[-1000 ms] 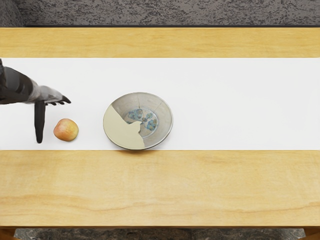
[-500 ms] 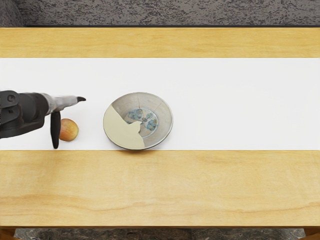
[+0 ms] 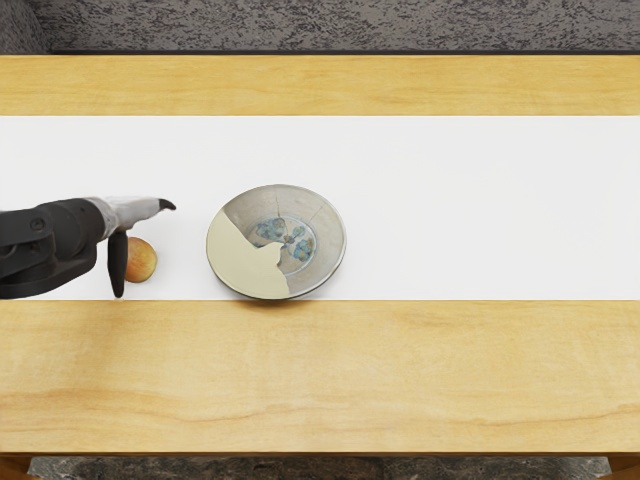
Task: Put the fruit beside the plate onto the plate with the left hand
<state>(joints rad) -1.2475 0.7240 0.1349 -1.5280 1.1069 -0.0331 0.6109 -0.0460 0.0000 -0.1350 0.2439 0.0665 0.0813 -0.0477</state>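
Wooden bench (image 3: 320,370), pale grain running left to right. White strip (image 3: 480,200) laid flat along the bench's length, covering its middle band; bare wood shows on near and far sides. Beyond the bench's far edge, rough dark grey surface (image 3: 330,25).

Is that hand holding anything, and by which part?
Nothing. The left hand hovers open over the apple, thumb hanging at its left side, fingers straight, not closed around it.

I see matt wood-grain table (image 3: 320,370), smooth matt white runner (image 3: 480,200), glossy ceramic-looking plate (image 3: 240,262), smooth-skinned apple (image 3: 143,260), rough gray wall (image 3: 300,25) in bkgd.
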